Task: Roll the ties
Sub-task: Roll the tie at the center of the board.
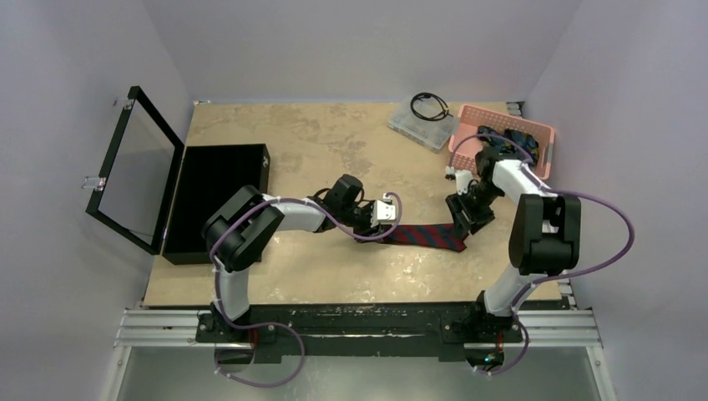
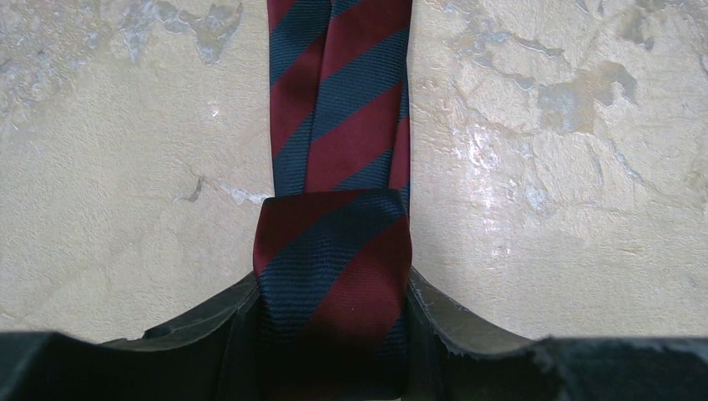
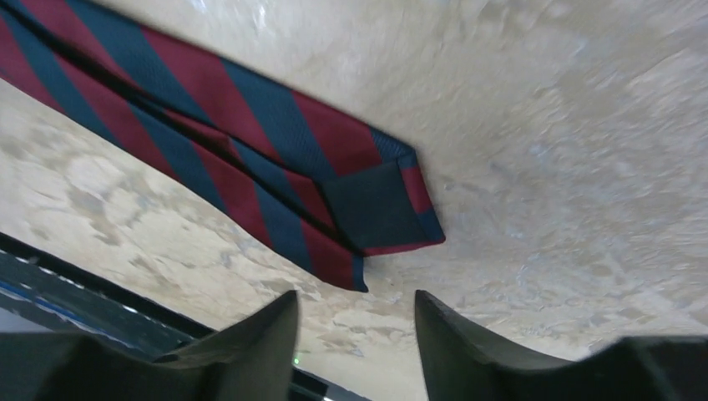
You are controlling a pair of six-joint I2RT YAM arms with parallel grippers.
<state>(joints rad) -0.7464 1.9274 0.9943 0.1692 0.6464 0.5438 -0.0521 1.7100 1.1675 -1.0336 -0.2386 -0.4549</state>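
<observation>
A maroon tie with navy diagonal stripes (image 1: 430,236) lies flat across the middle of the table. Its near end is folded over itself into a short roll (image 2: 334,251). My left gripper (image 2: 332,305) is shut on that roll, one finger pressed on each side, and in the top view it (image 1: 386,227) sits at the tie's left end. The tie's wide pointed end (image 3: 367,200) lies underside up on the table. My right gripper (image 3: 355,305) hangs open just above and beside that tip, touching nothing, and shows at the tie's right end (image 1: 463,221) in the top view.
A black box (image 1: 213,200) with its glass lid (image 1: 134,167) swung open stands at the left. A pink basket (image 1: 467,125) holding dark items sits at the back right, partly behind the right arm. A clear plastic case (image 1: 417,129) with a black coiled cable (image 1: 430,107) lies beside it.
</observation>
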